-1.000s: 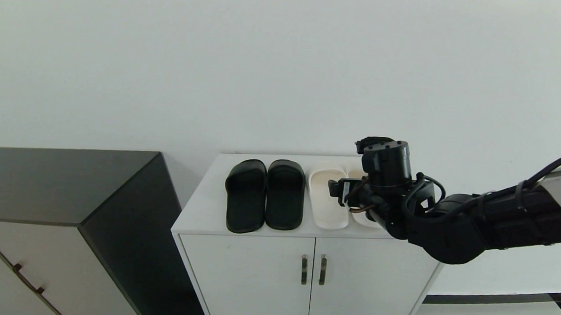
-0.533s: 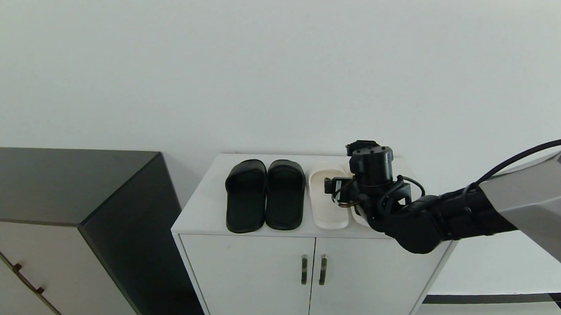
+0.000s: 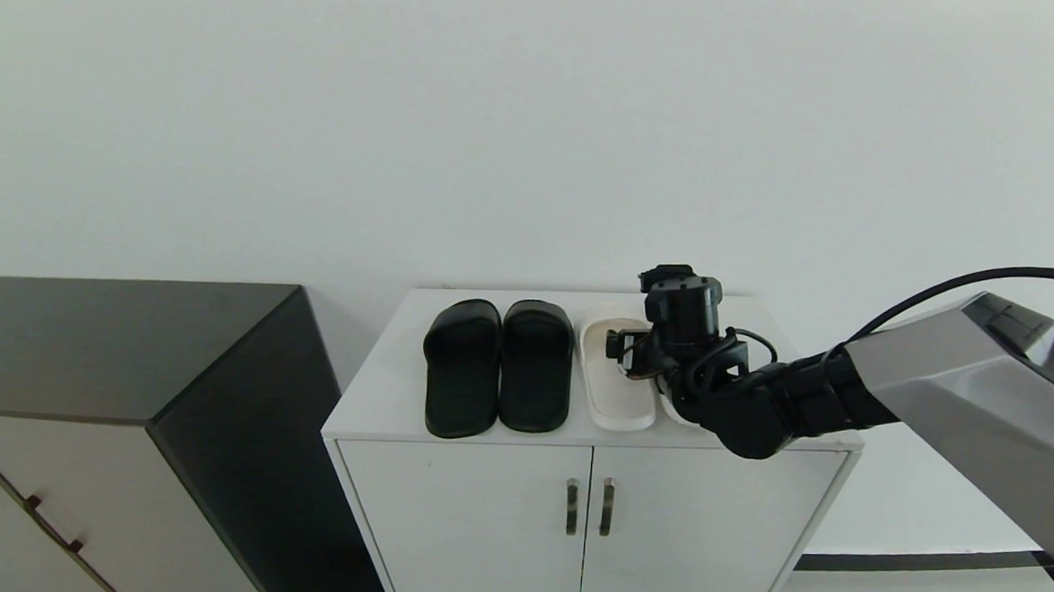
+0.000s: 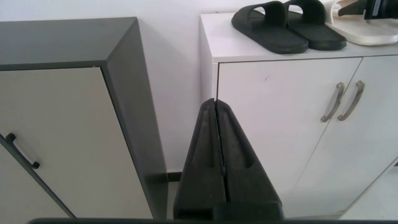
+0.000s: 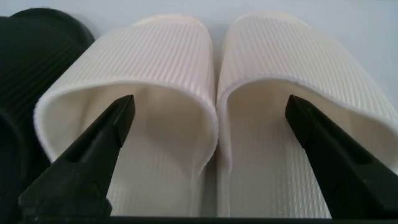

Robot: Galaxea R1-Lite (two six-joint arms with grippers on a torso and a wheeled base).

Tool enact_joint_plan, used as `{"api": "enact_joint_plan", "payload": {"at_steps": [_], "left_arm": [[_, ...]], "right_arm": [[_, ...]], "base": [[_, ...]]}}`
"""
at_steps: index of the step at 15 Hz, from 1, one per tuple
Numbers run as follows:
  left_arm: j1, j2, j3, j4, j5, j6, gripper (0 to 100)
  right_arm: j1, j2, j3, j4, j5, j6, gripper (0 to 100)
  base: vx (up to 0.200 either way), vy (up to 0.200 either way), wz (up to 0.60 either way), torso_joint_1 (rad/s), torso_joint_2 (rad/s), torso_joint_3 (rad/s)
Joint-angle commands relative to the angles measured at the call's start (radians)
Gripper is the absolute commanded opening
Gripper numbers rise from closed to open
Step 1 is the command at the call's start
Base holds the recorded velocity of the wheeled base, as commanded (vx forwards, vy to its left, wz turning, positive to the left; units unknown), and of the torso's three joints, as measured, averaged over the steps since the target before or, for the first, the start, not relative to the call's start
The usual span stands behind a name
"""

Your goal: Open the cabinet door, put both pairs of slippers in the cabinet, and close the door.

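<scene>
A white cabinet (image 3: 472, 525) stands with both doors shut, its two handles (image 3: 588, 507) side by side at the middle. On its top lie a black pair of slippers (image 3: 497, 366) and a white pair of slippers (image 3: 614, 384). My right gripper (image 3: 633, 358) hovers low over the white pair, hiding most of the right one. In the right wrist view it is open (image 5: 210, 104), one fingertip in front of each strap opening of the white slippers (image 5: 155, 93). My left gripper (image 4: 216, 106) is shut on nothing, low in front of the cabinet's left side.
A dark-topped cabinet (image 3: 133, 350) with pale drawer fronts stands left of the white one, a narrow gap between them. A plain white wall runs behind. Floor with a dark skirting strip (image 3: 925, 561) shows at the right.
My right arm has stretched forward and to the left, and its gripper has come down closer onto the white slippers. Slippers and cabinet doors have stayed put.
</scene>
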Motion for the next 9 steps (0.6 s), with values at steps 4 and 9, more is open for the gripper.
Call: {"api": "enact_joint_plan", "payload": {"at_steps": [4,9], "left_arm": [[0.000,0.000,0.000,0.000,-0.001,0.002,0],[0.000,0.000,0.000,0.000,-0.003,-0.001,0]], "right_arm": [[-0.007,0.019,-0.031,-0.002,0.000,-0.012,0],[-0.007,-0.036,-0.013,0.000,0.000,-0.021,0]], "base": [[0.000,0.000,0.00,0.000,0.00,0.000],[0.000,0.000,0.00,0.000,0.00,0.000]]}}
